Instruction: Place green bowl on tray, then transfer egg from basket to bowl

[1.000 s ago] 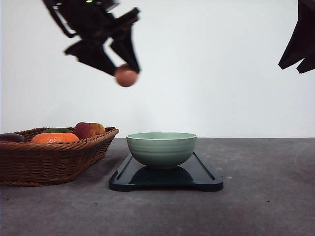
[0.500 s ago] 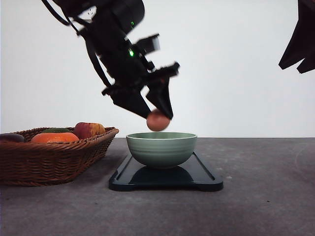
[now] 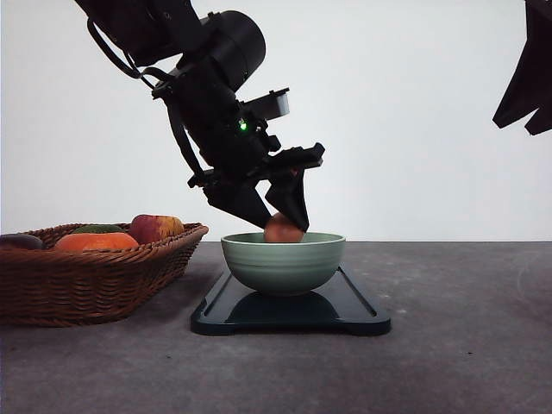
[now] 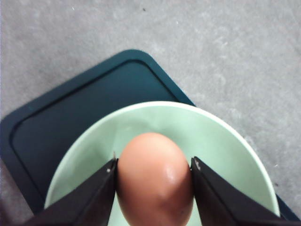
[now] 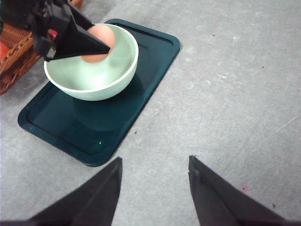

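Left gripper clamps the egg between both fingers, dipped just inside the green bowl's rim. Right gripper hangs high, fingers spread, holding nothing. Beside the tray under the bowl sits the basket of fruit.

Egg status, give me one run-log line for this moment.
phase: lowering egg | left gripper: shut on egg, at rim of bowl | bowl: on tray | right gripper: open, raised, empty | egg not yet released
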Action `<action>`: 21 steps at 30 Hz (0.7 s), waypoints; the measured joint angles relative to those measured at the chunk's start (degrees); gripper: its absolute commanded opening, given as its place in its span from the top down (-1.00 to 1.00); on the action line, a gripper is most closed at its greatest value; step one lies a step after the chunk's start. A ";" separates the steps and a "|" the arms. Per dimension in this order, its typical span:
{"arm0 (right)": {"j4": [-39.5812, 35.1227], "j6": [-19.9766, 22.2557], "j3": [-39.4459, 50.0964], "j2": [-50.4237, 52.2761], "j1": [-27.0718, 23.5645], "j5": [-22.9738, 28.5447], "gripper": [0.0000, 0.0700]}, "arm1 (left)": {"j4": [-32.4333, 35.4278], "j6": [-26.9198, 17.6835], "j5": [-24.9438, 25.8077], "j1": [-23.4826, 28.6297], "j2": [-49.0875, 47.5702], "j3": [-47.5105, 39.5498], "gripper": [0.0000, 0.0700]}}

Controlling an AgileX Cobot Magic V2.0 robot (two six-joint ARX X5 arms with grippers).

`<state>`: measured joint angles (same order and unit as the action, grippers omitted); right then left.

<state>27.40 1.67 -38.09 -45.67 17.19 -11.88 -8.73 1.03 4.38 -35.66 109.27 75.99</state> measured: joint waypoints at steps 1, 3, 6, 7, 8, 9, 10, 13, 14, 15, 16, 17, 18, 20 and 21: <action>0.00 0.00 0.00 0.00 0.00 0.00 0.23 | 0.01 -0.01 0.00 0.00 0.22 0.00 0.23; 0.00 0.00 0.00 0.00 0.00 -0.02 0.23 | 0.00 -0.02 0.00 0.00 0.73 0.00 0.23; 0.00 0.00 0.00 0.00 0.00 -0.01 0.23 | -0.04 -0.02 0.00 0.00 1.40 0.00 0.23; 0.00 0.00 0.00 0.00 0.00 -0.02 0.23 | -0.07 -0.02 0.00 0.00 1.54 0.00 0.23; 0.00 0.00 0.00 0.00 0.00 -0.02 0.23 | -0.06 -0.02 0.00 0.00 1.57 0.00 0.23; 0.00 0.00 0.00 0.00 0.00 -0.02 0.23 | -0.04 -0.02 0.00 0.00 1.58 0.00 0.23; 0.00 0.00 0.00 0.00 0.00 0.00 0.23 | -0.03 -0.02 0.00 0.00 1.58 0.00 0.23; 0.00 0.00 0.00 0.00 0.00 -0.02 0.23 | -0.01 -0.02 0.00 0.00 1.58 0.00 0.23; 0.00 0.00 0.00 0.00 0.00 -0.01 0.23 | -0.01 0.00 0.00 0.00 1.58 0.00 0.23; 0.00 0.00 0.00 0.00 0.00 0.00 0.23 | -0.01 0.00 0.00 0.00 1.58 0.00 0.23; 0.00 0.00 0.00 0.00 0.00 0.00 0.23 | -0.01 -0.01 0.00 0.00 1.58 0.00 0.23; 0.00 0.00 0.00 0.00 0.00 0.00 0.23 | -0.01 -0.02 0.00 0.00 1.58 0.00 0.23; 0.00 0.00 0.00 0.00 0.00 0.00 0.23 | -0.01 -0.02 0.00 0.00 1.58 0.00 0.23; 0.00 0.00 0.00 0.00 0.00 -0.01 0.23 | -0.01 -0.02 0.00 0.00 1.59 0.00 0.23; 0.00 0.00 0.00 0.00 0.00 -0.02 0.23 | 0.00 -0.02 0.00 0.00 1.61 0.00 0.23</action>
<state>27.40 1.67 -38.09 -45.67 17.19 -11.90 -8.73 1.02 4.38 -35.66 110.88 75.99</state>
